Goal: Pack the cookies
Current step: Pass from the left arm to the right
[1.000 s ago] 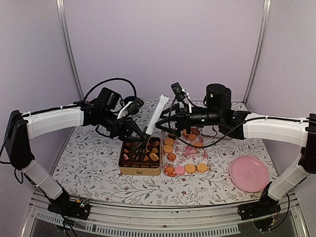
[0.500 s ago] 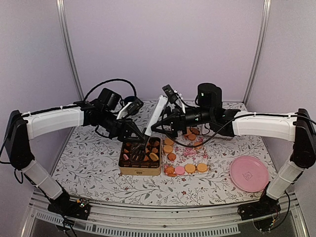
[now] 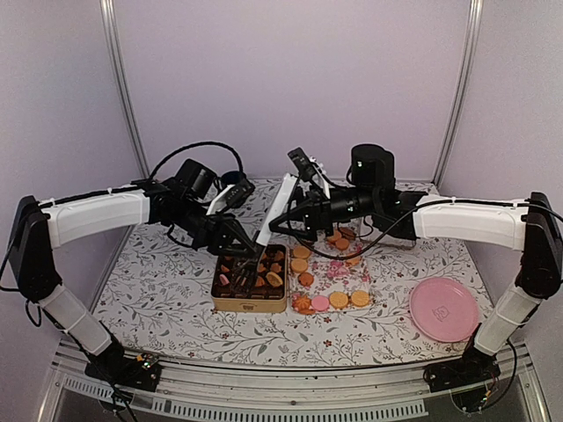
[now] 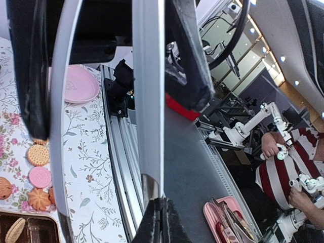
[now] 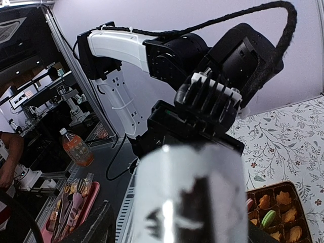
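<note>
The cookie tin (image 3: 249, 306) sits open on the flowered tabletop (image 3: 158, 290), and a pair of tongs is held in the air above the tin's far edge, probably for filling the compartments.

The left pincer (image 3: 256, 247) is pinched tight on the tongs above their dark slotted heads, just over the far side of the tin. The right pincer (image 3: 291, 220) sits at the tongs' middle with a jaw on either side. The wrist view there is filled by shiny metal, so I cannot tell whether it presses on the tongs or only brackets them. This looks like a handover, or a two-armed steadying before the tongs are used on the cookies.

The tongs' long axis slants up and away from the tin's far edge, leaning to the right, with their thin edge toward the left wrist camera.

Some of the cookies (image 3: 339, 300) already fill the tin's compartments. The rest lie flat and face up on a flowered tray, just right of the tin. One line follows the tin's right wall, and a row runs rightward from its near right corner. They are round, so they have no long axis. A pink plate (image 3: 444, 309) lies well to the right of the tin.
</note>
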Motion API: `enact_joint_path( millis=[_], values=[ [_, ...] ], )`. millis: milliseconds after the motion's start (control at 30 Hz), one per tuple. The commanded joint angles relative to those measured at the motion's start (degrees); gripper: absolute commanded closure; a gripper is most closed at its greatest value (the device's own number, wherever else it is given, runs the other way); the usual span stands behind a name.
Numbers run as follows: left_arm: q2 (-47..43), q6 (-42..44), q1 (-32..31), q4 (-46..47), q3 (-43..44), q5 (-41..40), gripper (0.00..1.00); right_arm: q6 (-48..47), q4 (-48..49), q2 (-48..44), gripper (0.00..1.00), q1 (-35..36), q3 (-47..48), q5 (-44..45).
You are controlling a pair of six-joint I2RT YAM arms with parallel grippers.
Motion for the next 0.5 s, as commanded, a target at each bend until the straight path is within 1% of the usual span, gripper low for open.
enact_joint_path(
  millis=[0,167,300,467],
  values=[
    [1.0,3.8,-0.9,-5.1,1.7,-0.2,1.00,-2.0,-1.9,-1.3,0.32,-0.8,3.0,-1.6],
    [1.8,6.8,-1.0,-8.6,3.1,-0.8,1.00,-3.5,-6.2,-0.7,0.30,-1.0,4.3,-2.6],
    [2.4,8.6,-1.0,-10.8,4.9,-1.5,1.00,-5.4,-11.2,0.3,0.31,-0.7,5.3,-2.7],
    [3.0,9.5,-1.0,-11.8,5.6,-1.9,1.00,-8.1,-15.1,0.4,0.33,0.0,5.1,-1.6]
  ],
)
